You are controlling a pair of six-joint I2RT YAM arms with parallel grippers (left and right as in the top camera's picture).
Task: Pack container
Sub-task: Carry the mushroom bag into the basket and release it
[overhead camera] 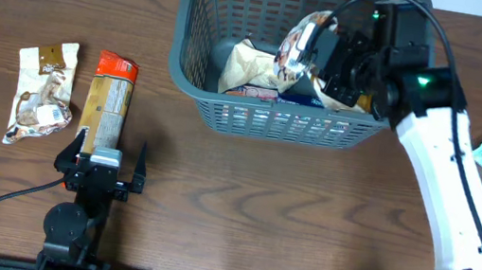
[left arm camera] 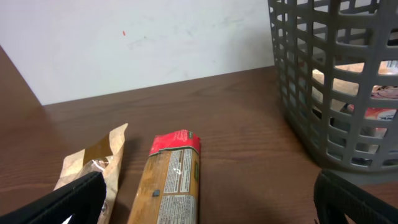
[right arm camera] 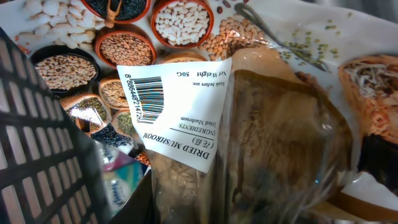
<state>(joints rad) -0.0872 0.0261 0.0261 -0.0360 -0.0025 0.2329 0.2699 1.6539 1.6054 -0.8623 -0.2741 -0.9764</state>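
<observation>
The overhead view looks straight down from high above the surface (overhead camera: 239, 211) and takes in its whole width, with the container (overhead camera: 196, 61) at the far edge. The left wrist view sits low over the surface and faces level toward the back wall (left arm camera: 155, 43). It shares the red-topped packet (left arm camera: 171, 180) and the container's lattice side with the overhead. The right wrist view is pressed close against a dried mushroom bag (right arm camera: 249, 124), which fills its frame.
</observation>
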